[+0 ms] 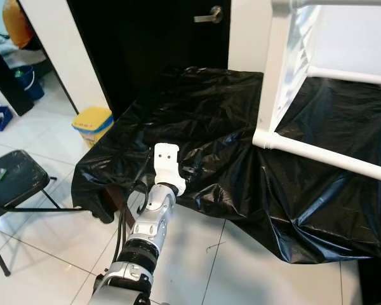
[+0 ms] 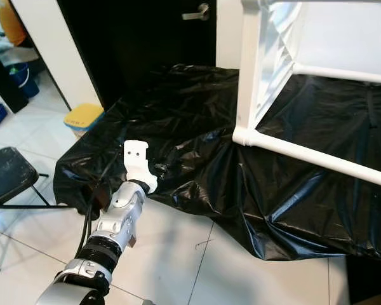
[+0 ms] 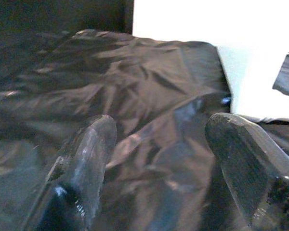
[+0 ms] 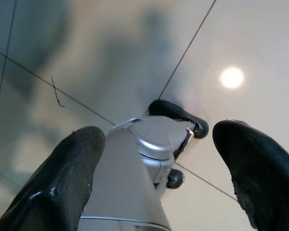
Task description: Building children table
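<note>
Left gripper point(image 3: 159, 159): you are holding it low over the black plastic sheet point(image 1: 228, 127), fingers spread, gripping nothing. White table frame point(image 1: 292, 82): it is standing on the sheet, well off toward your right side. To do this step well, I judge you are needing a longer reach; aim for a straight rail.
Sheet: thin, glossy, creased, likely slippery.
Frame: smooth, rigid, painted; round tubes, flat upright.
Right gripper point(image 4: 154, 168): hanging idle, fingers apart, over pale floor tiles point(image 4: 111, 43).
</note>
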You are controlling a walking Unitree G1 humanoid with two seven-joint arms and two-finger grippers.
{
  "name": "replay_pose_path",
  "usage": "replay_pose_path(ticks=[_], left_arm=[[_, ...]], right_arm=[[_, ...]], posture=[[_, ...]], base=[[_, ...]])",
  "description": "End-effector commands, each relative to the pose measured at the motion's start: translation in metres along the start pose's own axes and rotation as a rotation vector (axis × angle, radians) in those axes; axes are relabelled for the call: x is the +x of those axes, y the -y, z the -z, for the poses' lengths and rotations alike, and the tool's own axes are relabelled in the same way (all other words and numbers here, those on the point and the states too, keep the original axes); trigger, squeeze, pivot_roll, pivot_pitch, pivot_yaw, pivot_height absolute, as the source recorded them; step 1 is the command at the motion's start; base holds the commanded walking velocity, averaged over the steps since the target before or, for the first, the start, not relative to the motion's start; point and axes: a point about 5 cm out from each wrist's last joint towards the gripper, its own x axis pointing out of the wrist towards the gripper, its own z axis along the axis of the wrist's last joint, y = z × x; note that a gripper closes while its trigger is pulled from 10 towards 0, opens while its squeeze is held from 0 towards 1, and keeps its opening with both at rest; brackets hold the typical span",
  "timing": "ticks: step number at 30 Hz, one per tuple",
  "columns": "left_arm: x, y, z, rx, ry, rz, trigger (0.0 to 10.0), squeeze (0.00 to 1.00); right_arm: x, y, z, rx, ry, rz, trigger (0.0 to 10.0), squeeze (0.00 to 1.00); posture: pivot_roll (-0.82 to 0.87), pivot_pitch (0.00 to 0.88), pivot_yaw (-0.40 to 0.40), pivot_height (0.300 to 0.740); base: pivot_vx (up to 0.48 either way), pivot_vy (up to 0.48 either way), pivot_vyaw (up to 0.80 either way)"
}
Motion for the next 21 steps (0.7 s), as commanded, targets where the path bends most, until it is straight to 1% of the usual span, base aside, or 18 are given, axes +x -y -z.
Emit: replay_pose_path(ticks=[1, 8, 12, 21], left_arm=[[-0.0014, -0.0036, 0.0017, 0.002, -0.010, -0.024, 10.0, 0.00], [-0.0024, -0.0043, 0.0021, 0.014, -0.007, -0.032, 10.0, 0.00], [-0.0025, -0.0026, 0.0040, 0.022, -0.024, -0.007, 10.0, 0.00], [-0.0017, 0.0000, 0.0026, 0.023, -0.021, 0.022, 10.0, 0.00]], right_arm=[[0.0198, -0.1095, 0.0072, -1.458, -0.046, -0.280, 10.0, 0.00], [0.0198, -0.1072, 0.0067, -1.460, -0.049, -0.275, 10.0, 0.00], [0.0198, -0.1052, 0.0066, -1.463, -0.053, -0.274, 10.0, 0.00], [0.0197, -0.1046, 0.0068, -1.462, -0.056, -0.275, 10.0, 0.00]], posture=[[0.04, 0.000, 0.000, 0.740], [0.04, 0.000, 0.001, 0.740], [0.04, 0.000, 0.003, 0.740], [0.04, 0.000, 0.005, 0.740]], base=[[0.000, 0.000, 0.00], [0.000, 0.000, 0.00], [0.000, 0.000, 0.00], [0.000, 0.000, 0.00]])
